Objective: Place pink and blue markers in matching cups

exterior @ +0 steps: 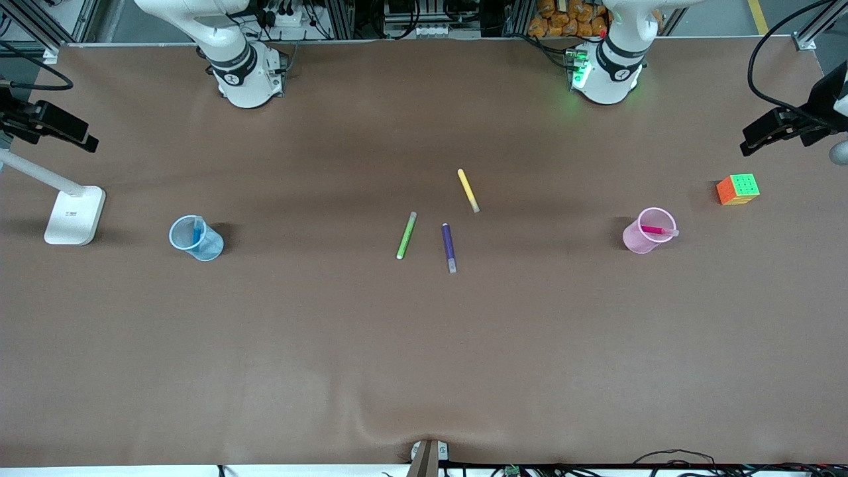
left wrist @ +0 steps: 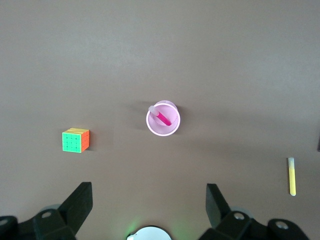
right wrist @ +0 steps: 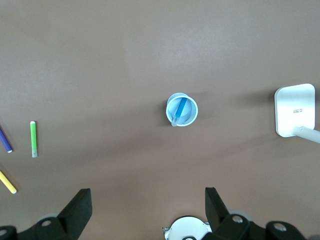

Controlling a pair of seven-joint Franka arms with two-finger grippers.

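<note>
My left gripper point(left wrist: 147, 210) hangs high over the pink cup point(exterior: 648, 230), fingers spread wide, nothing held. My right gripper point(right wrist: 147, 210) is the same over the blue cup point(exterior: 195, 238): wide open, empty. Pink marker point(exterior: 658, 230) sits in the pink cup, blue marker point(exterior: 197, 233) in the blue cup. Green pen point(exterior: 406, 235), purple pen point(exterior: 448, 247) and yellow pen point(exterior: 468, 190) lie mid-table.

Both arms run off the top edge up front. The purple pen point(right wrist: 4, 140) and yellow pen point(right wrist: 7, 182) get clipped in the right wrist view — so does the lamp's arm.
</note>
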